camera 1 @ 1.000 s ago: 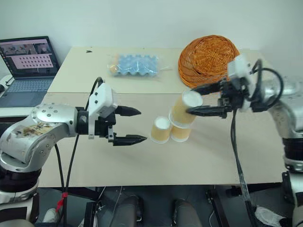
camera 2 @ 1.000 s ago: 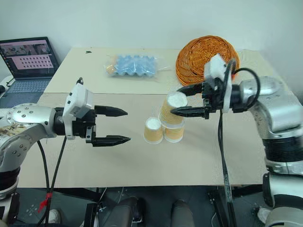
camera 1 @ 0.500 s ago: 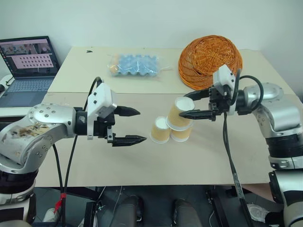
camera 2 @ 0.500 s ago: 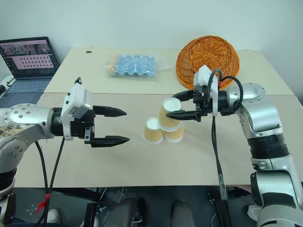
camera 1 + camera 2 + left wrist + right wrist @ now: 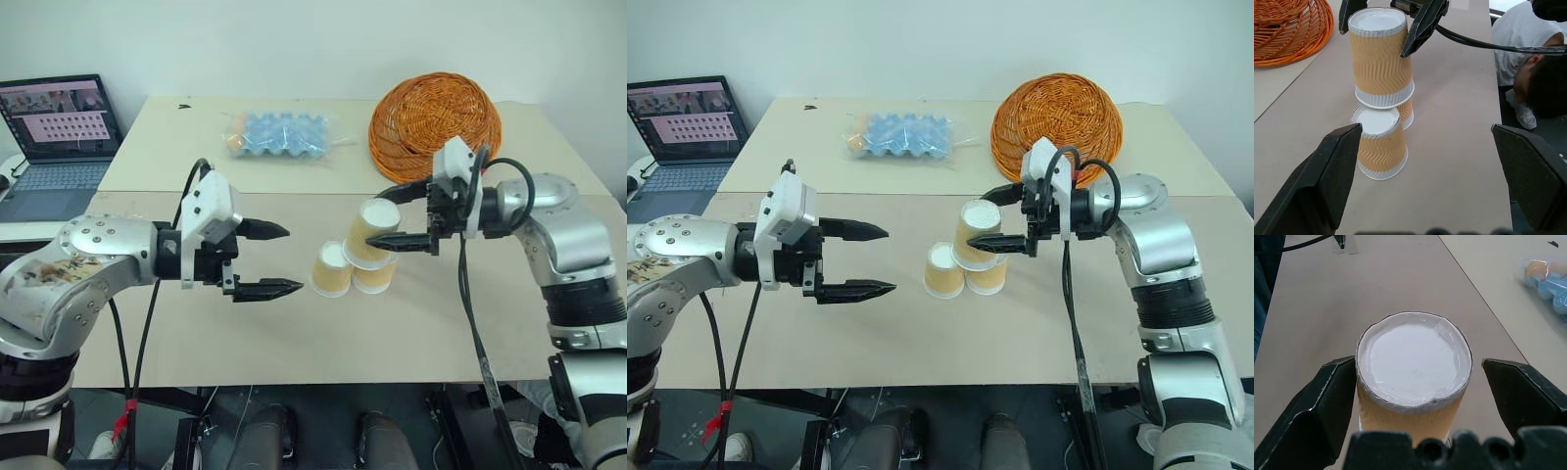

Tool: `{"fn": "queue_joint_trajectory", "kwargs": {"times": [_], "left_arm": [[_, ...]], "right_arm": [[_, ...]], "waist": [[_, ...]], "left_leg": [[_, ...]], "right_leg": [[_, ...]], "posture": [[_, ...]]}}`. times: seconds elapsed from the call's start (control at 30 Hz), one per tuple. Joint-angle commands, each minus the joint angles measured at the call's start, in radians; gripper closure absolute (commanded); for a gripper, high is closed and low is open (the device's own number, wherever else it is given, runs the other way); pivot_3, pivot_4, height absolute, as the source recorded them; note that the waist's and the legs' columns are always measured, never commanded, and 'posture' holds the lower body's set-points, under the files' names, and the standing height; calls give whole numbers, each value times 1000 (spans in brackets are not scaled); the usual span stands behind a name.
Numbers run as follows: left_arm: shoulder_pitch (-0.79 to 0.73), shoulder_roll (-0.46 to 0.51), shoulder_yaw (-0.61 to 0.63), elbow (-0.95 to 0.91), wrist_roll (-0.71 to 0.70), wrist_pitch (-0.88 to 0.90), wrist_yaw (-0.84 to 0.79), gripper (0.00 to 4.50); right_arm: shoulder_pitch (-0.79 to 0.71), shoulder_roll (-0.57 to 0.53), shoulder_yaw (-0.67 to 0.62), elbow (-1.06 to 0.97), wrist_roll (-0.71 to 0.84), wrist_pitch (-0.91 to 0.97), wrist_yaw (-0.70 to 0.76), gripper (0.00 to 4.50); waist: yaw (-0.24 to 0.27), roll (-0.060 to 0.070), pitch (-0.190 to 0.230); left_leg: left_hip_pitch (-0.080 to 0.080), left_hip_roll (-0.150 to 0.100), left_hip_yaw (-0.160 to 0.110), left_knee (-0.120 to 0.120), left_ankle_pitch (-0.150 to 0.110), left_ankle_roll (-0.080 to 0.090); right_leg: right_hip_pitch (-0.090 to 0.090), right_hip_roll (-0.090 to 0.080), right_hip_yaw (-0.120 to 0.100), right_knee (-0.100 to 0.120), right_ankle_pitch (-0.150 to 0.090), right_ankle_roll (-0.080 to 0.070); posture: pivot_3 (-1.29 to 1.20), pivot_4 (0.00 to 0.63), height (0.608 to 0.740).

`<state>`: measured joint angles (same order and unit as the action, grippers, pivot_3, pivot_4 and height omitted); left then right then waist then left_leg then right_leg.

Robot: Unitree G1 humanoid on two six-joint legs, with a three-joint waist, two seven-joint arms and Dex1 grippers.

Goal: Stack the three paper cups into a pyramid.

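The tilted top tan-orange ribbed paper cup [image 5: 976,235] was perched on two matching cups [image 5: 943,270] on the beige desk [image 5: 921,333]; the right gripper [image 5: 995,216], parted, flanked it, the left gripper [image 5: 872,260] was spread apart; toppling was judged likely if clipped.

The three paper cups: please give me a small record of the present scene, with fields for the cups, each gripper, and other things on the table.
top cup: upside down, tilted, resting on the two lower cups
lower cups: left one and right one, upside down, side by side on the table
right gripper: open, fingers on both sides of the top cup, a gap visible on one side in the right wrist view
left gripper: open, holds nothing, apart from the cups
wicker basket: behind the cups
egg carton: blue, in plastic wrap
laptop: open, far left
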<state>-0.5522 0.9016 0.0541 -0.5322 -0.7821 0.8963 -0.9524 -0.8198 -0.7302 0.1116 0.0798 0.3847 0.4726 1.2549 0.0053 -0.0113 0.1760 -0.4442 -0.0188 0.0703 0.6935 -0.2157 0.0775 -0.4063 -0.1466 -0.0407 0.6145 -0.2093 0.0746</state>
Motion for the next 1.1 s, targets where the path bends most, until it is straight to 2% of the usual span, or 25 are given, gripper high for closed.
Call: {"fn": "queue_joint_trajectory", "kwargs": {"times": [0.03,0.6,0.87,0.97,1.1], "left_arm": [[-25,9,6,-5,3,-13,1,0],[-49,-5,-17,22,11,-21,-5,0],[-55,-11,-24,28,15,-27,-8,0],[-50,-16,-19,27,13,-26,0,0],[-16,-36,24,24,1,-8,56,0]], "right_arm": [[-21,-14,-24,-24,-6,-23,3,20],[24,-89,-67,-111,39,52,24,20],[44,-131,-103,-62,25,31,15,20],[53,-181,-141,-5,4,2,12,20],[133,-301,-233,64,-18,-39,17,20]], "waist": [[0,0,0],[2,0,0],[4,0,0],[5,0,0],[14,0,0]], "left_leg": [[0,0,0,0,0,0],[0,0,0,0,0,0],[0,0,0,0,0,0],[0,0,0,0,0,0],[-1,0,0,0,0,1]], "right_leg": [[0,0,0,0,0,0],[0,0,0,0,0,0],[0,0,0,0,0,0],[0,0,0,0,0,0],[0,0,0,-2,0,0]], "posture": [[0,150,726],[0,150,726],[0,150,726],[0,150,726],[0,150,726]]}}
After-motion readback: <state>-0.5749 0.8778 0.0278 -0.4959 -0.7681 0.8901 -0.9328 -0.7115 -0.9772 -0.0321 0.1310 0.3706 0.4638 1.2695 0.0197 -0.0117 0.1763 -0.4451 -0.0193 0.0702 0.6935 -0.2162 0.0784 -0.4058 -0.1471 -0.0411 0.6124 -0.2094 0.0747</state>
